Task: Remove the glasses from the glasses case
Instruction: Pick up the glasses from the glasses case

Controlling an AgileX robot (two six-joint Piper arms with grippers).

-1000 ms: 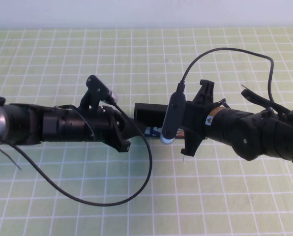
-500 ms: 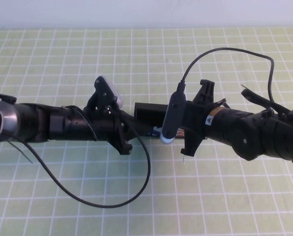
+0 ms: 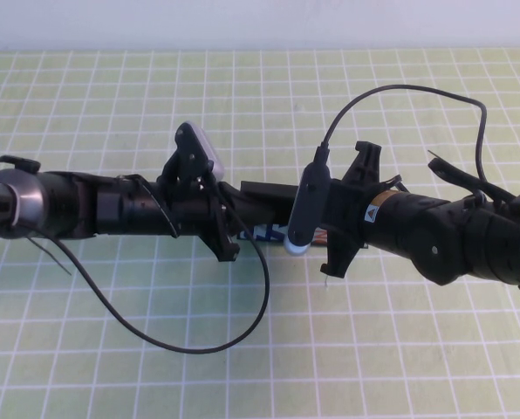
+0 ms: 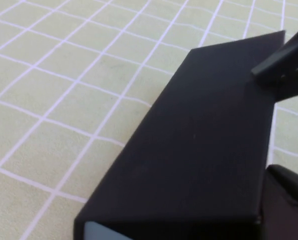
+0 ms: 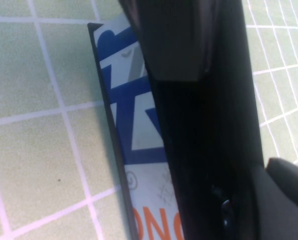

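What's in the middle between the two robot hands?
The black glasses case lies on the checked table between the left gripper and the right gripper, seen in the high view. Its lid looks closed.

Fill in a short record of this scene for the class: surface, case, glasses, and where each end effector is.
surface: green mat with a white grid
glasses case: black box with a light blue printed front strip, lying at the mat's middle, lid closed
glasses: not visible
left end effector: at the case's left end, fingers either side of the case
right end effector: at the case's right end, fingers over the case top beside the printed strip
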